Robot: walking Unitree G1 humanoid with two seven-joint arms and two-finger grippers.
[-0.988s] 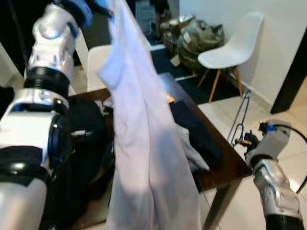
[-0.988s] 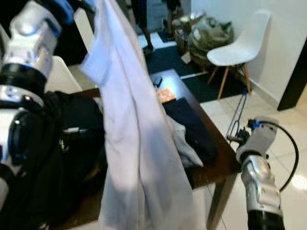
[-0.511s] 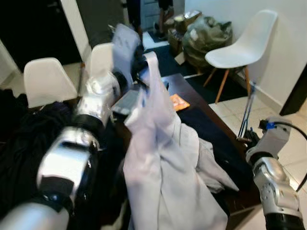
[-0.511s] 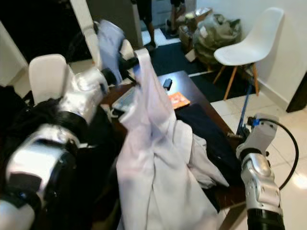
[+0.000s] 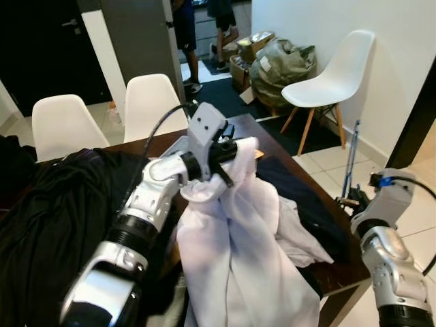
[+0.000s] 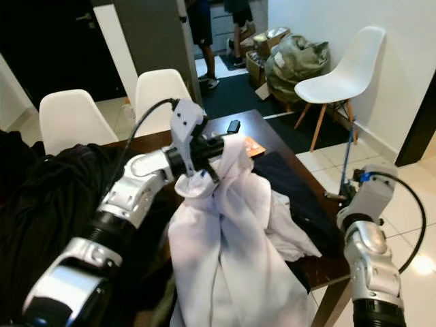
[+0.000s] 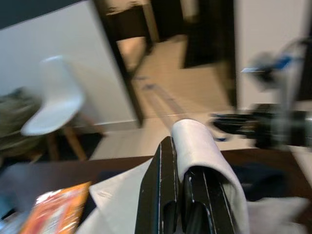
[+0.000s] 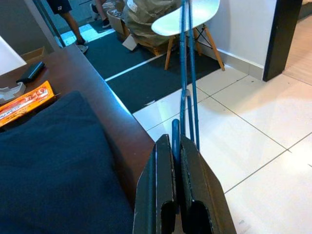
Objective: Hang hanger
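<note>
While left gripper [image 7: 181, 161] pinches white shirt [image 5: 252, 266] above table [image 6: 327, 267], right gripper [image 8: 176, 151] clamps blue hanger [image 8: 186, 73] upright.

The right gripper [image 8: 176, 146] had its jaws pressed together on the blue wire hanger [image 8: 186, 73], which stood upright out of them over the pale tiled floor [image 8: 263, 126]. Beside it lay the dark wooden desk [image 8: 105, 105], carrying a navy cloth [image 8: 53, 165], an orange packet [image 8: 24, 105] and a small black object [image 8: 30, 71]. A white chair [image 8: 190, 12] stood beyond.
</note>
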